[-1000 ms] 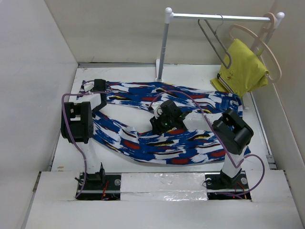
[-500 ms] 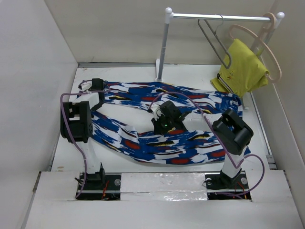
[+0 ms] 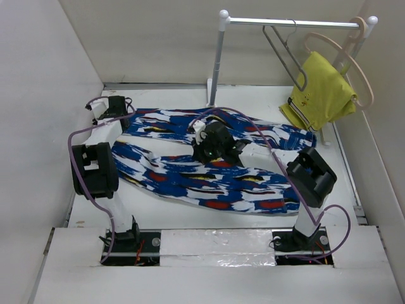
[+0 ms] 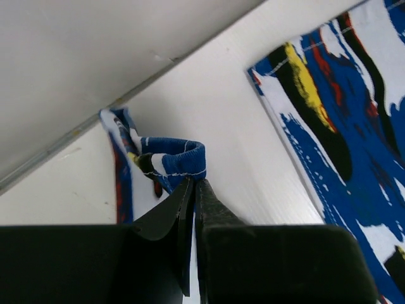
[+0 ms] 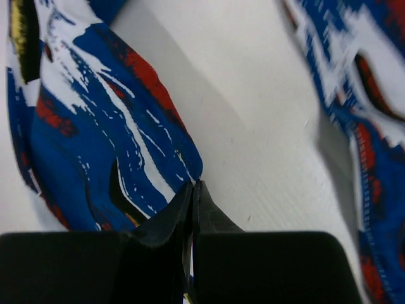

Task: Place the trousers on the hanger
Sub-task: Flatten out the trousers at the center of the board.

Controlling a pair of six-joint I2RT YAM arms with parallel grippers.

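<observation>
Below the rail (image 3: 291,23), where the hanger (image 3: 282,56) hangs, the trousers (image 3: 209,174) lie spread flat, the left gripper (image 4: 193,183) pinching a cuff well left of the rail's post and the right gripper (image 5: 192,187) pinching a fold just before it.

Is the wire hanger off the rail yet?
No, the hanger hangs by its hook from the rail, while the trousers lie spread out below.

The trousers (image 3: 190,183) are printed in busy blue and white, streaked with red, black and yellow. The garment (image 3: 319,92) is seen in plain yellow, the wire hanger (image 3: 281,54) in grey, the rounded hanger (image 3: 367,85) in pale beige.
</observation>
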